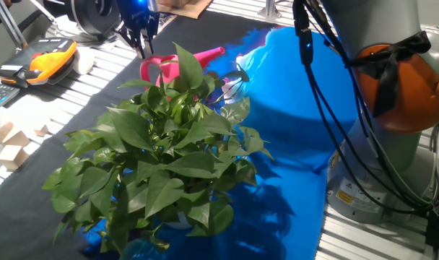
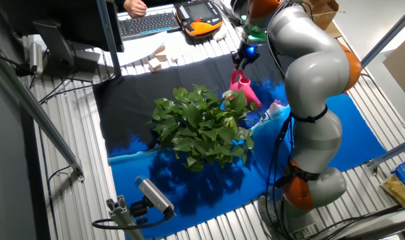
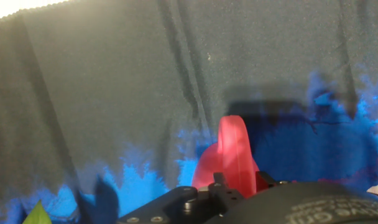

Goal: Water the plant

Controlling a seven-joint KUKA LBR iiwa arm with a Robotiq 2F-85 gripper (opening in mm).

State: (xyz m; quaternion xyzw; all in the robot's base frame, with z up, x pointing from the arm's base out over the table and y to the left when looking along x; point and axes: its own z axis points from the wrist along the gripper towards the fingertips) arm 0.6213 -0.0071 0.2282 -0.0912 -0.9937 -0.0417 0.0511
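The plant (image 1: 158,155) is large and bushy with glossy green leaves; it stands on the blue and black cloth and also shows in the other fixed view (image 2: 202,127). A pink watering can (image 1: 169,68) stands just behind it, spout (image 1: 209,54) pointing right, partly hidden by leaves. It also shows in the other fixed view (image 2: 244,88). My gripper (image 1: 141,49) comes down from above with its fingers open just above the top of the can's handle (image 3: 231,152). The hand view does not show the fingertips.
An orange and black handheld pendant (image 1: 50,59) and a keyboard (image 2: 148,23) lie at the far side. Small cardboard blocks (image 1: 10,144) lie at the left. The robot's grey and orange base (image 1: 393,94) with cables stands at the right.
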